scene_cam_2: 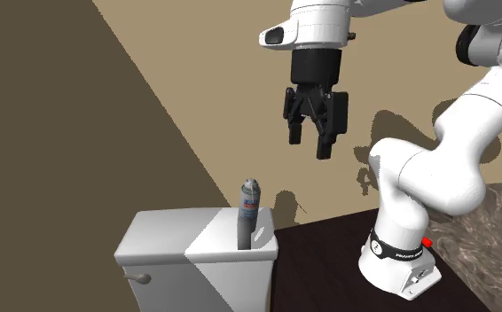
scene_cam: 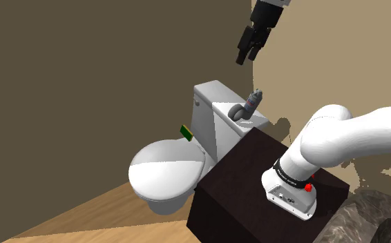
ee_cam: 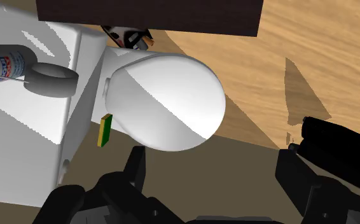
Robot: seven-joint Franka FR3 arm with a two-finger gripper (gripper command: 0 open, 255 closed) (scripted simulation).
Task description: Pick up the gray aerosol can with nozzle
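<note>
Gripper (scene_cam_2: 309,142) empty, fingers apart, upper centre of second exterior view, well above grey aerosol can (scene_cam_2: 250,204), which stands on toilet tank (scene_cam_2: 165,235), lower centre. Shoulder view adds closed toilet seat lid (scene_cam: 166,166), lower centre. Wrist view adds green-yellow sponge (ee_cam: 105,129) beside that lid.

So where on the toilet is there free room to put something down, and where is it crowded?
On the tank lid, the part away from the dark stand is bare, up to the aerosol can. The end beside the stand is crowded: the can and a gray ring sit there. The closed seat lid is bare too.
</note>
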